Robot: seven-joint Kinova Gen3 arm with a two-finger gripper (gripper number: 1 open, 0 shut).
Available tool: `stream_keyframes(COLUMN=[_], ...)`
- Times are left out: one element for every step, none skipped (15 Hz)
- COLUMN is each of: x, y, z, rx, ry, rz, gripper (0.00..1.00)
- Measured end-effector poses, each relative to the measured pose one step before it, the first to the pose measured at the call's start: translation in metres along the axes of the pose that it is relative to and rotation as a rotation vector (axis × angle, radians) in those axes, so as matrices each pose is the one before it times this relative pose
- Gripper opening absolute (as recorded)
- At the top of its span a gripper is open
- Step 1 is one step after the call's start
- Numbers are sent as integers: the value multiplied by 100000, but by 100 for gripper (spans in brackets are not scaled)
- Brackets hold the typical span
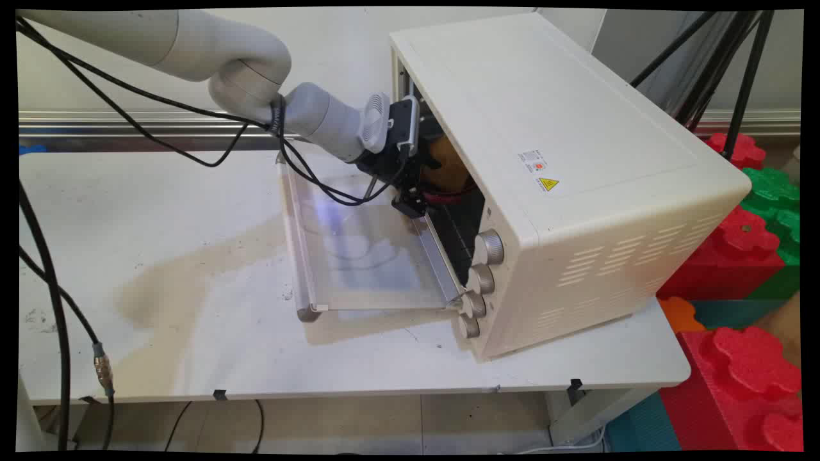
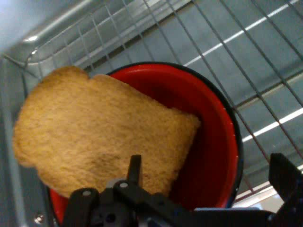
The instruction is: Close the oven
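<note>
A cream toaster oven (image 1: 564,173) stands on the white table with its glass door (image 1: 359,250) folded down flat. Inside, on the wire rack (image 2: 265,71), sits a red bowl (image 2: 208,123) with a dark rim, and a slice of brown toast (image 2: 99,137) leans in it. From the main view the toast (image 1: 448,165) and the bowl (image 1: 451,195) show just inside the oven mouth. My gripper (image 1: 419,182) reaches into the oven over the door. It is open (image 2: 208,165): one finger (image 2: 135,169) stands over the toast inside the bowl, the other (image 2: 284,177) outside the bowl's right rim.
Several knobs (image 1: 480,278) run down the oven's front right side. Black cables (image 1: 57,301) hang at the left. Red and green foam blocks (image 1: 749,243) are stacked to the right of the table. Black tripod legs (image 1: 737,70) stand behind the oven.
</note>
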Motion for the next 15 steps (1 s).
stream_keyframes(x=[-21,-80,-103,-140,-177,-137,-197,-214,-183,-130,-130,-106,-30,-17,8], y=[-44,-47,-32,-7,7,15,47,46,36,14,-4,6,-29,-22,-25], z=[-240,-370,-426,-436,-590,-563,-690,-830,-698,-839,-965,-935,-1045,-616,-967], rx=[437,516,406,394,403,287,321,354,366,294,454,415,366,216,313], ry=[397,463,554,462,659,645,678,857,589,854,825,704,921,519,811], rz=[-869,-1410,-1656,-1494,-1857,-1607,-1725,-2058,-1538,-1879,-1921,-1651,-1920,-1169,-1814], gripper=[100,100,100,100,100,100,100,100,100,100,100,100,100,100,100])
